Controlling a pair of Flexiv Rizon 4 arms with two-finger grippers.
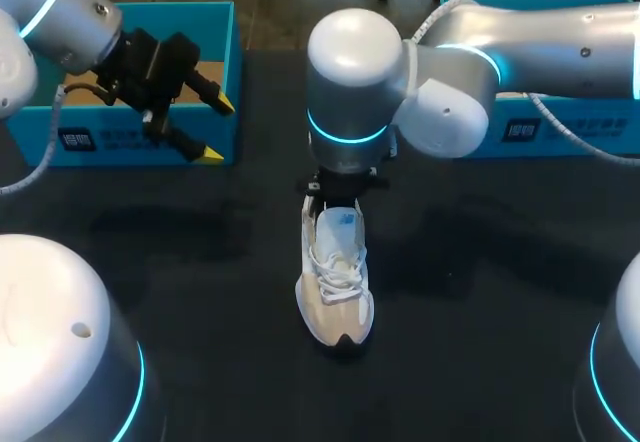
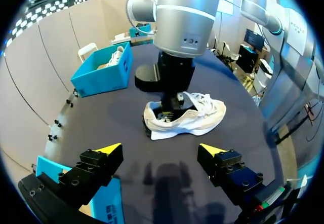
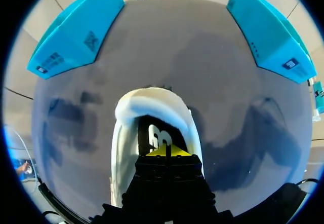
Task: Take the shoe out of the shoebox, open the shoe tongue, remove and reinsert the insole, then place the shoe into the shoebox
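Now the shoe is out of the box and stands upright on the dark table, near its middle, toe toward me. My right gripper is down inside the heel opening. Its yellow tips are pressed together just above the dark insole. I cannot tell if the edge of the insole is caught between them. I judge that the insole step is in hand, though whether taking out or putting back I cannot say from this.

If it is taking out, the next move asks for a firm pinch on the heel end of the insole and a slow pull up and back, because the shoe is light and may rise with it. My left gripper is spread wide and holds nothing. It hangs over the near wall of the left shoebox, well apart from the shoe. I think it could come over to steady the toe.

For room: the left shoebox and the right shoebox both stand at the far side of the table, well apart from the shoe, with bare cloth between. The right shoebox has another shoe inside, so I suppose mine belongs in the left one. My right arm crosses over the middle, so my left arm should approach from the toe side.
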